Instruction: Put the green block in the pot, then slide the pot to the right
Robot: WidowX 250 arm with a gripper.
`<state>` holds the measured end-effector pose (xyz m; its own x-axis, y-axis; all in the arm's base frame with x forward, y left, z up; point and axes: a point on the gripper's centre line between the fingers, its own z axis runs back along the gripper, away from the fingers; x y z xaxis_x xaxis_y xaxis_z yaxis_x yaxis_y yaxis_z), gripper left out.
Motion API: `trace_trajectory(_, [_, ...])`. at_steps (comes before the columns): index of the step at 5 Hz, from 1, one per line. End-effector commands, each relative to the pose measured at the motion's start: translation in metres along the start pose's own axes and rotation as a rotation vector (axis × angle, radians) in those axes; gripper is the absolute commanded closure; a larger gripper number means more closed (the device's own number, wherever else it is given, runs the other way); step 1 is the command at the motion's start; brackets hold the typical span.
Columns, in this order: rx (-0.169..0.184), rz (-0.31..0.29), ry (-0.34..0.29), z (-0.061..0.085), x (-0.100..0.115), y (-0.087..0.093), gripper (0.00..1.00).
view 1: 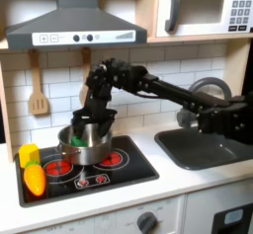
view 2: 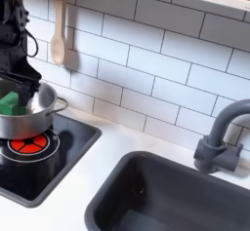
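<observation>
The pot [view 1: 83, 142] is seen on the toy stove [view 1: 119, 174], towards the back between the red burners in the first exterior view. The green block [view 2: 12, 103] already lies inside it, against the wall. The hand [view 1: 94, 119] is lowered over the pot's rim, presumably to push it; its fingers are apart. A yellow block [view 1: 29, 155] stands nearby on the surface.
</observation>
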<state>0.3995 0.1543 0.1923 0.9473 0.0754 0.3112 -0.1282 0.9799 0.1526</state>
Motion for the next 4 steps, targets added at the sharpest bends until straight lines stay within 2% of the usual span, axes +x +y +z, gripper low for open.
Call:
trace_trajectory(1, [-0.015, -0.033, 0.013, -0.002, -0.001, -0.012, 0.00])
trace_trajectory(4, [-0.031, -0.055, 0.060, -0.011, -0.014, -0.020, 0.00])
